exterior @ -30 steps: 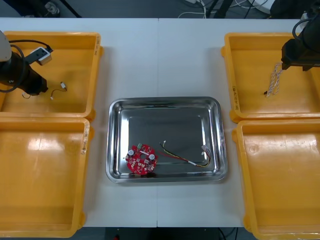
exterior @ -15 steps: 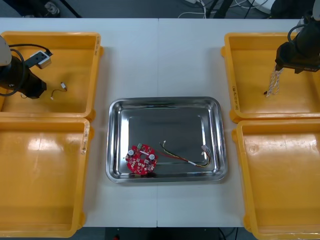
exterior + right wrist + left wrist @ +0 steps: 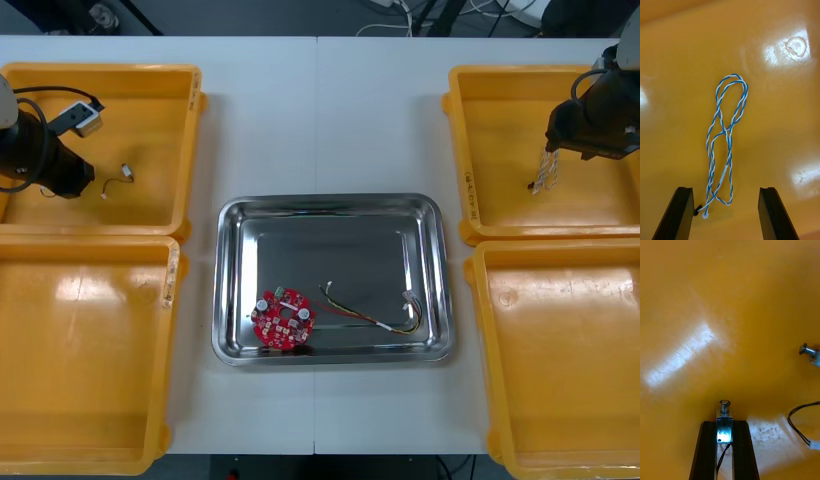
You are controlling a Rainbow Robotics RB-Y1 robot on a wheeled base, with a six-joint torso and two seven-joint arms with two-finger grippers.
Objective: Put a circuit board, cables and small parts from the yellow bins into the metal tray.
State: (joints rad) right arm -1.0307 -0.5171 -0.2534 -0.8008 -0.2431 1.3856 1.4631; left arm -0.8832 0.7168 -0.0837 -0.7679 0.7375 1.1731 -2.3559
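Over glossy yellow bins (image 3: 150,130), left gripper (image 3: 724,423) clamps small metal part (image 3: 724,410), right gripper (image 3: 726,189) gapes above twisted cable (image 3: 728,129).

A lab or workshop: light table (image 3: 320,120) with yellow bins (image 3: 140,110), metal tray (image 3: 330,240), circuit board (image 3: 282,317).

Bright, even light from above; white glare patches on the floors of the bins (image 3: 100,350), and the tray (image 3: 330,203) shines mirror-like.

The front camera looked steeply down from high above the tray (image 3: 330,203). Each wrist camera looked closely into a bin beside the tray, the far left bin (image 3: 150,130) or the far right bin (image 3: 500,130). The front view showed both.
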